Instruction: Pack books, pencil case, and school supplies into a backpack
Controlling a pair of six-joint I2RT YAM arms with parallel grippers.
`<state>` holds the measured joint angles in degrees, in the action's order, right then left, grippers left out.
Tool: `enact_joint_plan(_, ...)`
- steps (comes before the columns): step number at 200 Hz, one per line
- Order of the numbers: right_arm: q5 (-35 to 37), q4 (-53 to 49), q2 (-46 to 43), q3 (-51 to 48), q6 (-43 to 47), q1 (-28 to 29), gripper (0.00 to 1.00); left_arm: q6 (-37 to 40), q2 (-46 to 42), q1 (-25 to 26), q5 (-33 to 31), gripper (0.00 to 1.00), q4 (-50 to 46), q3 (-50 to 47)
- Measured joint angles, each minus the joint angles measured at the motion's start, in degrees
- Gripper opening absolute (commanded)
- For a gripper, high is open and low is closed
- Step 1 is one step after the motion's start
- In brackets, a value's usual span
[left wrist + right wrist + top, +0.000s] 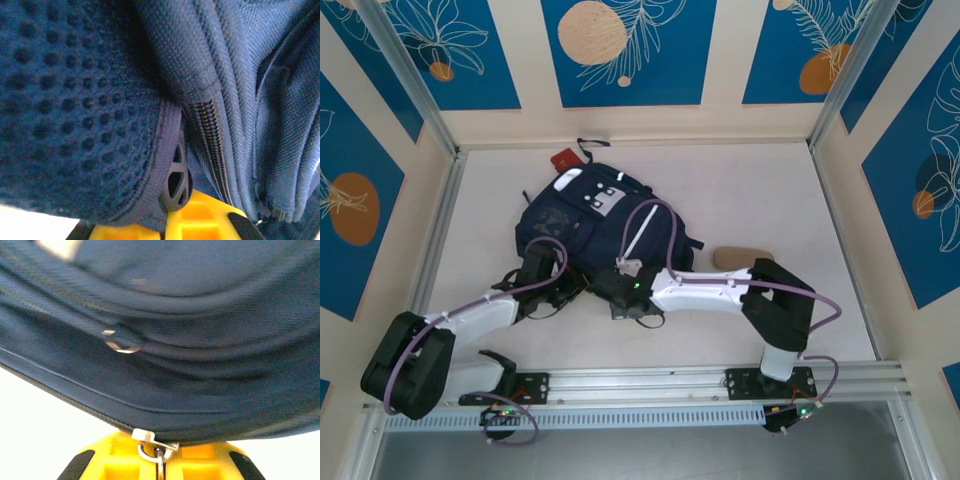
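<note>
The navy-blue backpack (588,222) lies flat in the middle of the table, its white-grey patches facing up. My left gripper (546,272) sits at its near left edge. In the left wrist view this left gripper (170,202) is shut on the bound edge of the backpack's mesh-padded panel (75,110), beside an open zipper track (210,145). My right gripper (623,287) is at the near edge of the backpack. In the right wrist view the right gripper (159,462) is shut on a silver zipper pull (154,444) on the bag's lower seam. The books are hidden.
A tan oblong pouch (741,257) lies on the table right of the backpack, just behind my right forearm. A small red object (565,159) rests by the back wall, beyond the backpack's top handle. A second silver zipper ring (121,343) shows higher on the fabric.
</note>
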<state>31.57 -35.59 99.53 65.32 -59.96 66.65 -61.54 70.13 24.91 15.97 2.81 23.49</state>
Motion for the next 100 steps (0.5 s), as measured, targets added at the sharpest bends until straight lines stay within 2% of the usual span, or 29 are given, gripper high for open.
enact_joint_plan(44,-0.04,-0.22,-10.8,-8.48,1.64,-5.09,0.0,3.19,-0.33,0.37,-1.05,0.0,-3.17,1.38)
enact_joint_plan(79,-4.52,2.47,-16.55,-12.52,5.42,-10.58,0.0,5.42,-0.33,0.7,-1.01,0.0,-5.07,2.89)
enact_joint_plan(100,-7.06,3.45,-17.88,-12.83,8.46,-12.02,0.0,7.34,-0.31,0.74,-1.07,0.0,-6.99,4.37)
